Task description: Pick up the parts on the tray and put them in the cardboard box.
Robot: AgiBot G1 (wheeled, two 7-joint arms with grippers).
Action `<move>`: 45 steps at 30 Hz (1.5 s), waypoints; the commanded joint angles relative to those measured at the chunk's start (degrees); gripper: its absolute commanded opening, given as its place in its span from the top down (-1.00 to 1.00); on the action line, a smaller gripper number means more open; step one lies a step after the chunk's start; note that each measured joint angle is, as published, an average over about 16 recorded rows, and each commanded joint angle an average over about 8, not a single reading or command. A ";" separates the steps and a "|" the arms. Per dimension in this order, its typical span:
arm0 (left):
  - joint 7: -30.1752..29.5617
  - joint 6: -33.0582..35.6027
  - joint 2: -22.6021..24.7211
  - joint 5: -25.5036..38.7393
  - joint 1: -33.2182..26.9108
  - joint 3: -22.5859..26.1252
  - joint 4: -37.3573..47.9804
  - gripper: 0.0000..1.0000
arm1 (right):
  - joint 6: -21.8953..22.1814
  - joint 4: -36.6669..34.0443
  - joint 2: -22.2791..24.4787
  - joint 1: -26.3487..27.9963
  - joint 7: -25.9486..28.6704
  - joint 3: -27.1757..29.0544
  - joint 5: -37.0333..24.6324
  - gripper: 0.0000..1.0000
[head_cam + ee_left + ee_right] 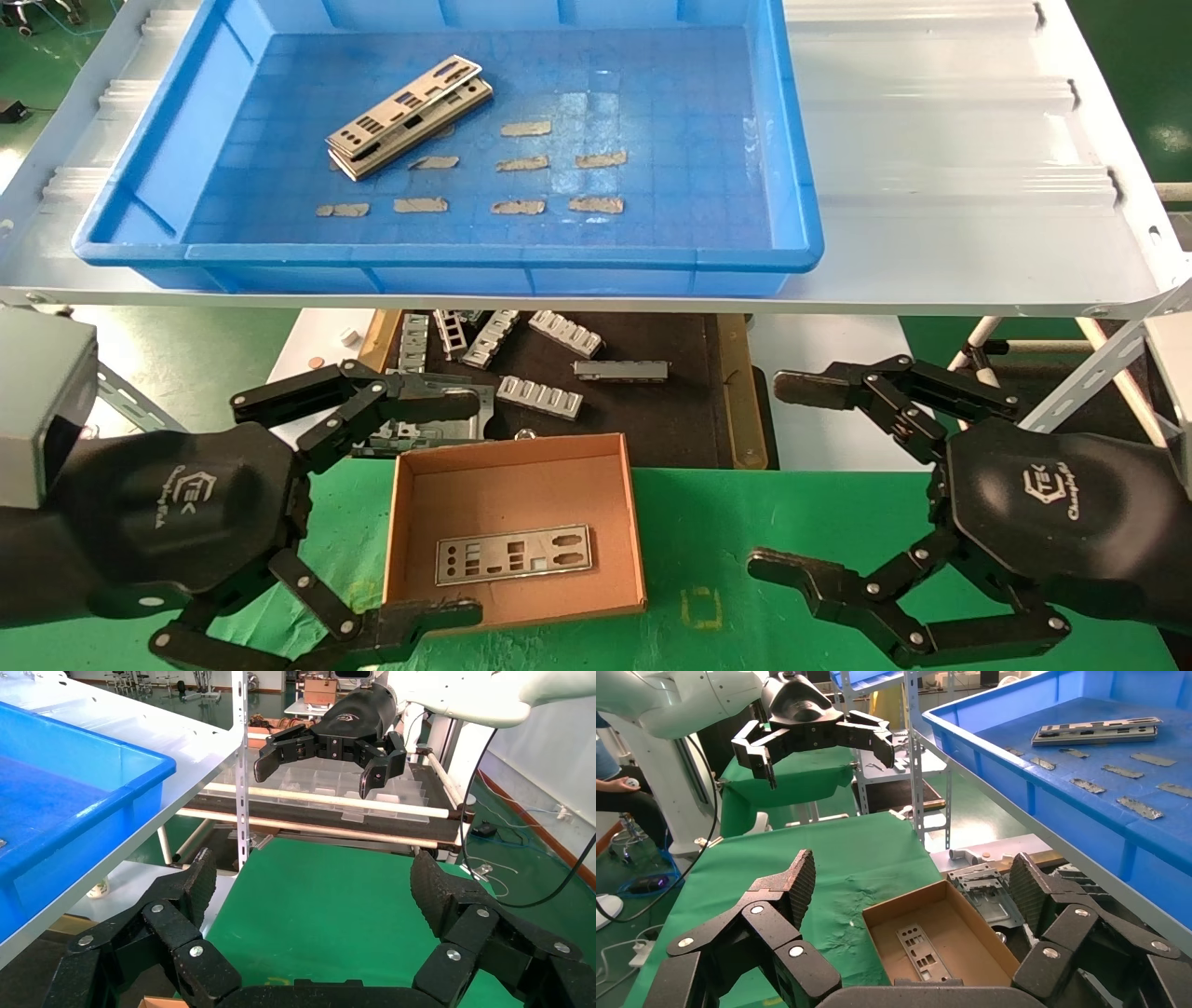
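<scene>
Two plates [410, 116] lie stacked in the tray [140, 186], long axis diagonal, up and ahead of the left claw [396, 508], which is nearer; both it and the right claw [792, 475] are wide, empty.

- My left gripper [400, 508] is matte black, with jointed link fingers pinned by small silver screws.
- My right gripper [792, 475] matches it in colour and build.
- Each rounded black wrist housing carries a white logo and lettering.
- The fingertip pads [801, 881] are black, with a rough, grainy texture.
- From the wrist views, the arm sections behind each gripper are glossy white.
</scene>
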 commanded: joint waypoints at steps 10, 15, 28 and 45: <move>0.00 0.00 0.00 0.00 0.00 0.00 0.00 -1.00 | 0.00 0.00 0.00 0.00 0.00 0.00 0.00 -1.00; 0.00 0.00 0.00 0.00 0.00 0.00 -0.01 -1.00 | 0.00 0.00 0.00 0.00 0.00 0.00 0.00 -0.32; 0.03 -4.52 2.23 2.61 -4.94 -0.08 5.49 -1.00 | 0.00 0.00 0.00 0.00 0.00 0.00 0.00 1.00; -0.36 -17.54 15.45 17.12 -28.48 5.64 35.15 -1.00 | 0.00 0.00 0.00 0.00 0.00 0.00 0.00 1.00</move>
